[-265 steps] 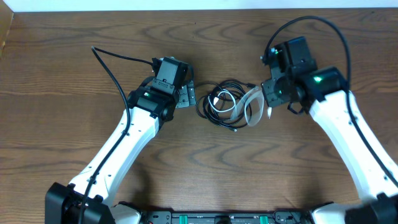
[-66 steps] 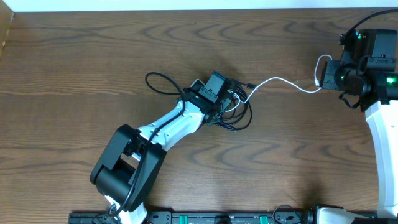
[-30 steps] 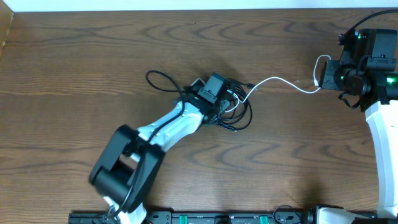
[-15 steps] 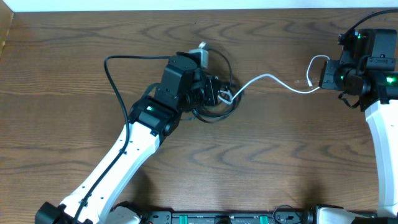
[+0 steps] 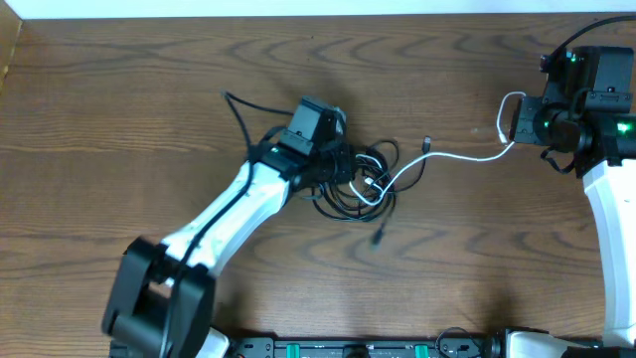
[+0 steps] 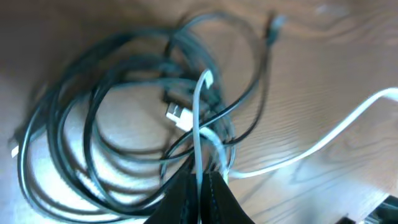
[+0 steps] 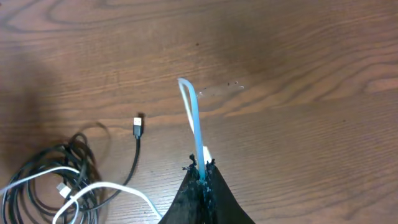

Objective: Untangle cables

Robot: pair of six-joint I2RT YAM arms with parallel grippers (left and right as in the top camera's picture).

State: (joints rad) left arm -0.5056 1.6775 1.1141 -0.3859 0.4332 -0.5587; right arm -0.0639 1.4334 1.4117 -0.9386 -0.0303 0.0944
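The cables lie mid-table as a tangle of black loops [image 5: 348,199] with a white cable [image 5: 457,156] running right out of it. My left gripper [image 5: 343,164] sits at the tangle's left edge. In the left wrist view that gripper [image 6: 200,176] is shut on a strand of the white cable [image 6: 198,124], with black loops [image 6: 93,124] and a white plug [image 6: 177,113] beyond. My right gripper [image 5: 509,121] is at the far right, shut on the white cable's other end, which arches up from the gripper [image 7: 201,167] as a small loop [image 7: 189,102].
Two black plug ends lie loose, one [image 5: 427,144] right of the tangle and one [image 5: 379,239] below it. A thicker black arm cord [image 5: 237,107] trails behind the left wrist. The table's back edge [image 5: 298,15] runs along the top.
The left gripper and the tangle have shifted slightly right and toward the front. The black loops have spread and two black plug ends have sprung out. The right gripper has moved out to the far right.
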